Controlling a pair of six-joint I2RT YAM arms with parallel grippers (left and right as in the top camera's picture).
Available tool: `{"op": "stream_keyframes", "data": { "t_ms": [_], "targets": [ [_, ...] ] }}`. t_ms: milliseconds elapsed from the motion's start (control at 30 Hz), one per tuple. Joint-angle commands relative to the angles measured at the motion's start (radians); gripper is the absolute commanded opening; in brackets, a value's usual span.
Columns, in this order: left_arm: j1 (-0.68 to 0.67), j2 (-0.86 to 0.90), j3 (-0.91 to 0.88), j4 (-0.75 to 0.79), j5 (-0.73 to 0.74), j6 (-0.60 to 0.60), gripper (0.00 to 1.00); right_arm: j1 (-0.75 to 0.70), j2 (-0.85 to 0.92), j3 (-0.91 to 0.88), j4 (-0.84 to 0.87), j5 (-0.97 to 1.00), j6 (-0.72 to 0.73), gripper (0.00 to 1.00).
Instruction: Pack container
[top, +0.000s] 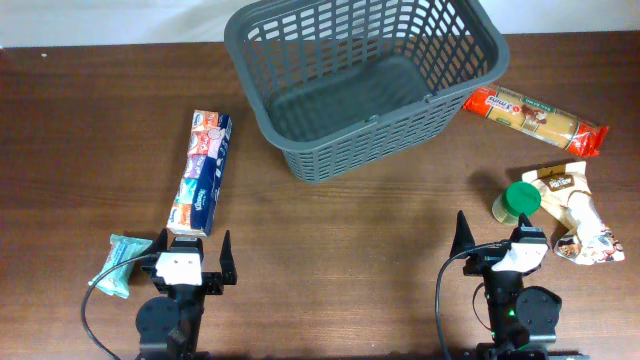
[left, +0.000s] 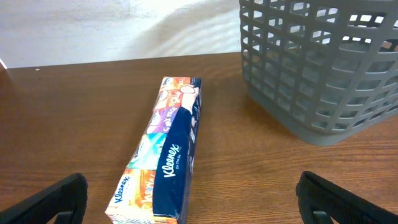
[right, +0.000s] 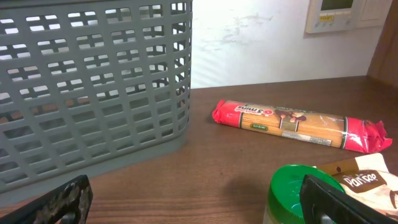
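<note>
The container (top: 330, 160) is a large dark grey slotted basket standing empty at the back middle of the table; its wall shows in the left wrist view (left: 323, 68) and the right wrist view (right: 93, 87). My left gripper (top: 195, 246) (left: 196, 208) is open near the front left. The near end of a long Kleenex tissue pack (top: 200, 172) (left: 165, 155) lies just ahead of it, below the fingertips. At the front right my right gripper (top: 495, 236) (right: 199, 208) is open, and a green-lidded jar (top: 518, 200) (right: 289, 193) stands by its right finger.
A red-ended pasta pack (top: 535, 120) (right: 298, 124) lies right of the basket. A brown and white snack packet (top: 578, 210) (right: 367, 183) lies beside the jar. A teal packet (top: 118, 265) sits left of the left arm.
</note>
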Motion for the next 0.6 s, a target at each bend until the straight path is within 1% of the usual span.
{"op": "stream_keyframes", "data": {
  "t_ms": [0, 233, 300, 467, 567],
  "targets": [
    [0.005, -0.01, -0.01, 0.002, -0.015, 0.016, 0.99, 0.011, -0.013, -0.009, -0.002, -0.013, -0.005, 0.99],
    [0.005, -0.01, -0.01, 0.02, -0.013, 0.016, 0.99, 0.011, -0.013, -0.009, -0.001, -0.012, -0.005, 0.99],
    [0.005, -0.01, -0.01, 0.02, 0.011, 0.016, 0.99, 0.009, -0.012, -0.009, -0.002, -0.001, -0.005, 0.99],
    [0.005, -0.01, -0.01, 0.063, 0.133, 0.016, 0.99, 0.009, -0.012, -0.009, -0.002, -0.01, -0.004, 0.99],
    [0.005, -0.01, -0.01, 0.097, 0.145, 0.016, 0.99, 0.009, -0.012, -0.009, -0.002, -0.015, -0.004, 0.99]
  ]
}}
